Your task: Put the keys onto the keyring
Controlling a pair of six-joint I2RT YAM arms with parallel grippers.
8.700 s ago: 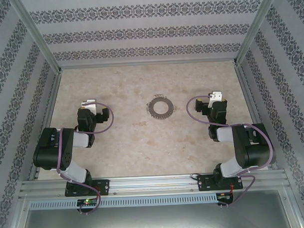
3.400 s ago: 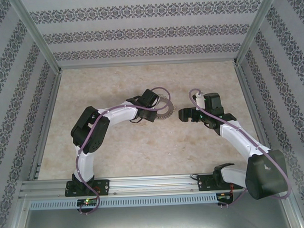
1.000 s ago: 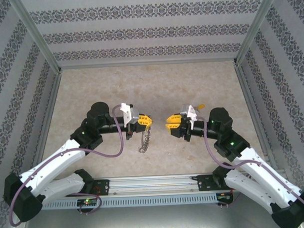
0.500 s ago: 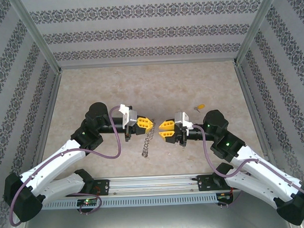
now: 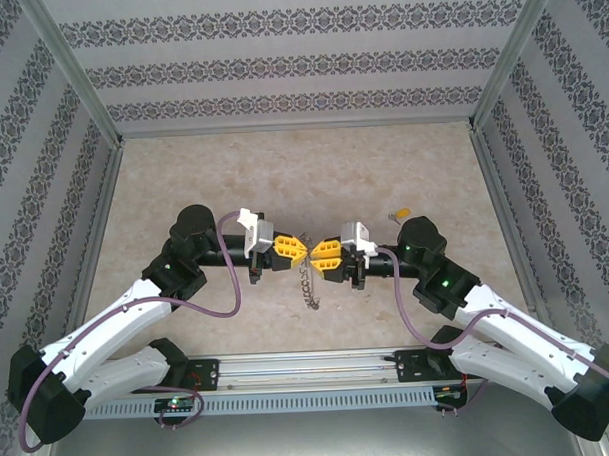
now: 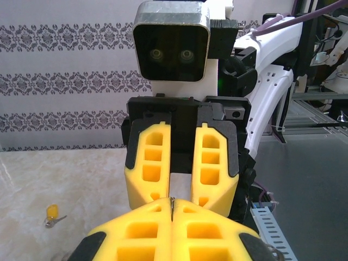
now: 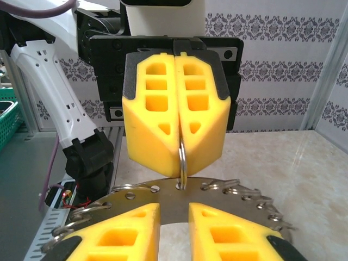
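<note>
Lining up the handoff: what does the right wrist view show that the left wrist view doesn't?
Right wrist: the dark grey metal keyring, a flat band fringed with wire loops, pinched by the shut left gripper. Left wrist: a small yellow-capped key on the beige table. Both: the two yellow-fingered grippers facing tip to tip, right gripper slightly open.

The keyring (image 7: 174, 209) is grey metal: a flat, smooth band with a dull shine and thin wire loops on its edge. The fingers (image 7: 155, 103) are yellow plastic, matt and a little grainy. The arms (image 5: 108, 330) are glossy white plastic with matt black parts. The cable (image 5: 235, 285) is smooth and purple. The table (image 5: 183, 182) looks like pale stone, smooth and a bit shiny. The rails (image 5: 309, 363) at the bottom are bare silver metal. The walls (image 5: 299, 58) look matt, with a printed pattern.
</note>
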